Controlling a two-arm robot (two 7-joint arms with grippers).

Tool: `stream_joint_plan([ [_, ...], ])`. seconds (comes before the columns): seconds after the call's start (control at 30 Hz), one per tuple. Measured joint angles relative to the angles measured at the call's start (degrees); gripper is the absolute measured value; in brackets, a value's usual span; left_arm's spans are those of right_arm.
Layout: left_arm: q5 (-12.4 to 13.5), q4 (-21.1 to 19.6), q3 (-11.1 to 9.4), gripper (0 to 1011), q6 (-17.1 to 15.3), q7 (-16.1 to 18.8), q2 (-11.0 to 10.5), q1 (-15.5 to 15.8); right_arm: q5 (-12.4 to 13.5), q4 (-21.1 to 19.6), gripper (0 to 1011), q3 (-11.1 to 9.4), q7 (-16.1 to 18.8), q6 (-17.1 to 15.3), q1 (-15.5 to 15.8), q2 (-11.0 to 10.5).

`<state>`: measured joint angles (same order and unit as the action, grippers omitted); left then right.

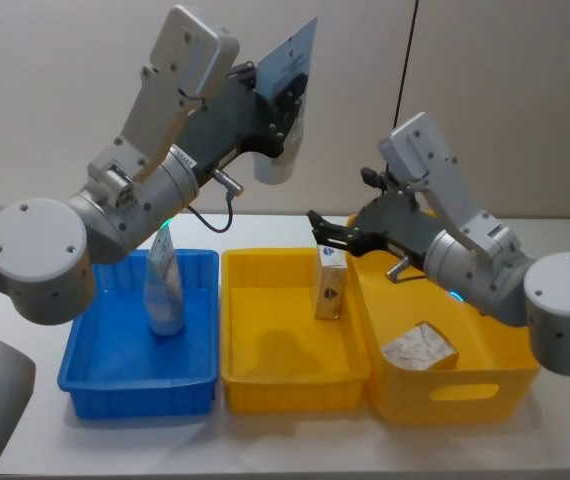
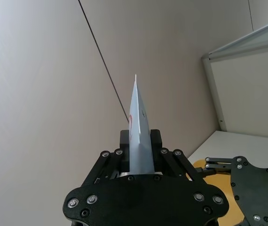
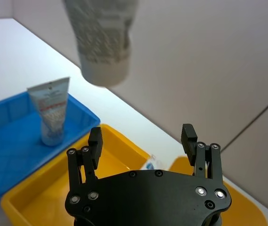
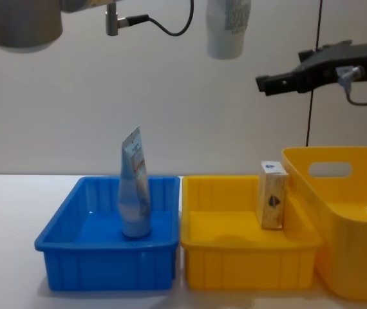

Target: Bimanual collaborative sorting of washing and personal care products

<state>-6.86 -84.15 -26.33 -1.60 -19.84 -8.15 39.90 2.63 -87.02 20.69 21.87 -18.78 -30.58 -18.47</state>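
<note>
left hand [image 2: 140, 139]: up high, clamped on a tube [image 1: 293, 62], cap end hanging down
right hand [image 1: 325, 232]: fingers wide apart, holding nothing, in the air over the carton [image 1: 331, 283]
second tube [image 1: 163, 290]: standing cap-down in the blue bin [image 1: 115, 385]
carton: upright in the yellow bin [image 1: 295, 385], by its right wall
other carton [image 1: 420, 348]: lying in the yellow basket [image 1: 465, 392], far right

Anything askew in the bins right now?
One carton lies tipped over in the yellow basket; the other carton stands upright in the yellow tray. Left gripper holds a tube high; right gripper hovers open above the tray.
</note>
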Motion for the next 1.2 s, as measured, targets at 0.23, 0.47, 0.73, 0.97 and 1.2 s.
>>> stream_joint_plan([
  [0.23,-0.01,0.78,-0.04,231,0.21,-0.07,0.34,0.29,0.78,-0.23,1003,0.8,1.17,1.27,-0.76,0.6],
  [0.47,-0.08,1.44,-0.05,231,0.33,-0.12,0.55,0.44,1.54,-0.24,1004,1.18,1.66,1.7,-1.41,1.12],
  [0.73,-0.18,2.03,0.0,231,0.35,-0.16,0.63,0.53,2.11,0.21,1003,1.52,1.71,2.21,-2.23,1.73],
  [0.97,-0.31,2.34,0.08,231,0.35,-0.2,0.66,0.53,2.49,1.35,1003,2.01,1.55,2.71,-3.3,2.47],
  [1.2,-0.52,2.6,0.19,231,0.41,-0.29,0.64,0.56,2.62,2.94,1003,2.7,1.26,3.11,-4.59,3.32],
])
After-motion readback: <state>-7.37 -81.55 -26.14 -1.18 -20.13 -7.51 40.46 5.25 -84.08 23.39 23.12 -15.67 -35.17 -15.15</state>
